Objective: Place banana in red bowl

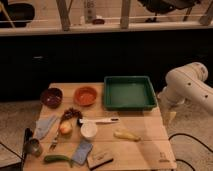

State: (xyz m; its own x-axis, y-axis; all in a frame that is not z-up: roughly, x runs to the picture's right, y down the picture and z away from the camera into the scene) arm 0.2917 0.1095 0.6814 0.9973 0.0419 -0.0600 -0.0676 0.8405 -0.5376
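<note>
Green vegetable bottom left. Banana lower right on worktop: light, soft, likely bruises; take mid-body. Red bowl centre left. Hand right edge, grip: cannot tell.

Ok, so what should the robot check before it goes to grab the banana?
1. Banana in sight, lying free, nothing on top: ok.
2. End effector at the banana: not ok. It hangs by the right edge of the table, beside the green tray.
3. End effector carrying nothing: cannot tell.
4. Which bowl is the target: cannot tell. An orange-red bowl and a dark red bowl sit side by side.
5. Room in both bowls: ok, they look empty.
6. Clear way from banana to bowls: not ok. A white cup stands between.
</note>
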